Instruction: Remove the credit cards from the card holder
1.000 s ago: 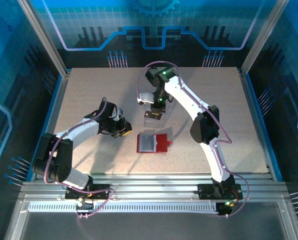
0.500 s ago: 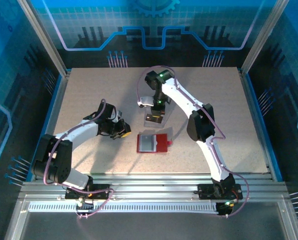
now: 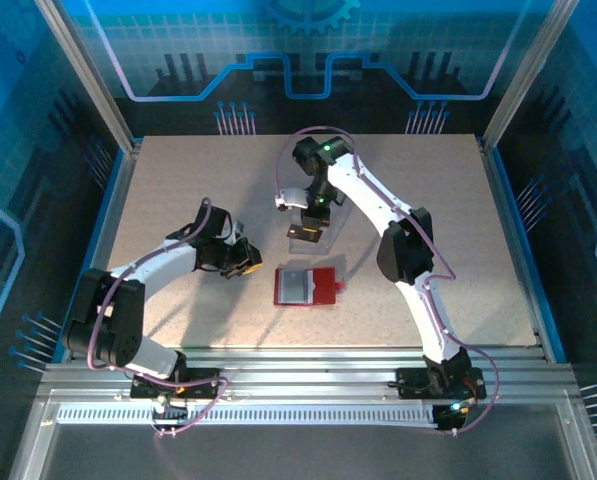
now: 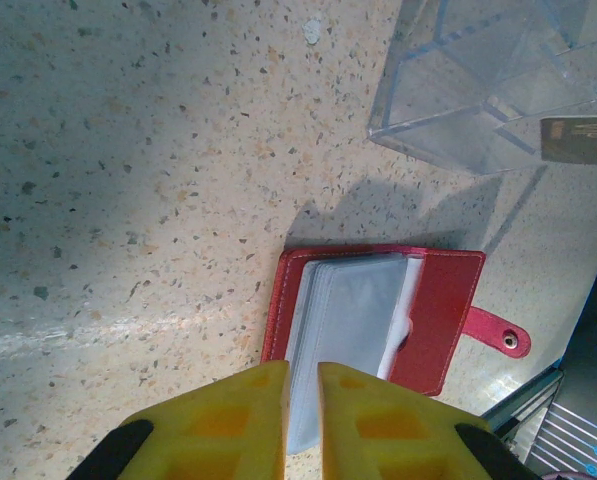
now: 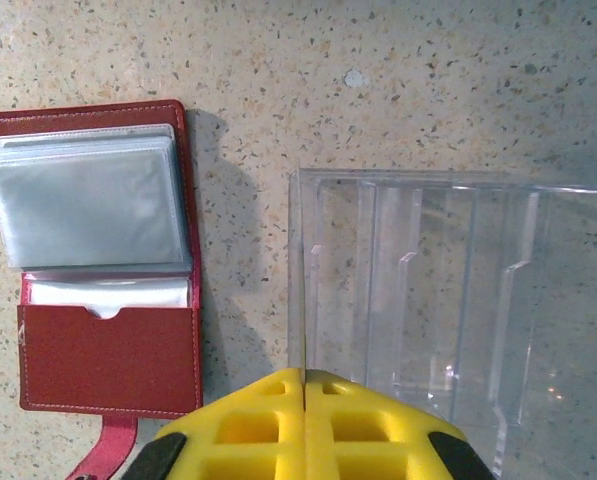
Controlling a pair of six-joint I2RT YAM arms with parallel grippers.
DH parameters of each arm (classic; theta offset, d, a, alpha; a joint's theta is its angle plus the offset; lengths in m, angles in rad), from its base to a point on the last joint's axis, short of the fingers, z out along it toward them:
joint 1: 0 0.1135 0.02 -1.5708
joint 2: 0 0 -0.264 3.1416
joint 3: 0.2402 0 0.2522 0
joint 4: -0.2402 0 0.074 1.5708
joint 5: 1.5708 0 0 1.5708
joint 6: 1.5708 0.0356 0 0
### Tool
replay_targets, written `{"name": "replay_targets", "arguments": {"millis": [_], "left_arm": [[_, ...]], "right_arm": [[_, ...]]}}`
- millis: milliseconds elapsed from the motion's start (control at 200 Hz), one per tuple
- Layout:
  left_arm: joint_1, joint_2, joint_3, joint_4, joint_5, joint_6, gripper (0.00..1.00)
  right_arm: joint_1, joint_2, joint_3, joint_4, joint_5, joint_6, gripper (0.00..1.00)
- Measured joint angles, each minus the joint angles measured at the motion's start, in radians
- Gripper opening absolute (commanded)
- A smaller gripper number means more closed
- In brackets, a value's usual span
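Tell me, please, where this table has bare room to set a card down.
The speckled beige table is bare between the right arm and its right edge, and across the far left corner. Crowded: the middle, where the open red card holder, clear plastic box, left gripper and right gripper cluster.
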Motion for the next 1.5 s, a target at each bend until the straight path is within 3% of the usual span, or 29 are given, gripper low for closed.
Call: {"name": "replay_targets", "arguments": {"millis": [675,1501], "left_arm": [[0.005,0.0,0.0,0.0,0.0,0.0,0.15],[0.011,0.0,0.0,0.0,0.004,0.008,0.15]], "right_arm": [[-0.02,-0.002,0.002,0.051,0.076,-0.049,0.0],[-0.021,0.042,-0.023,-0.042,0.045,-0.052,0.0]]}}
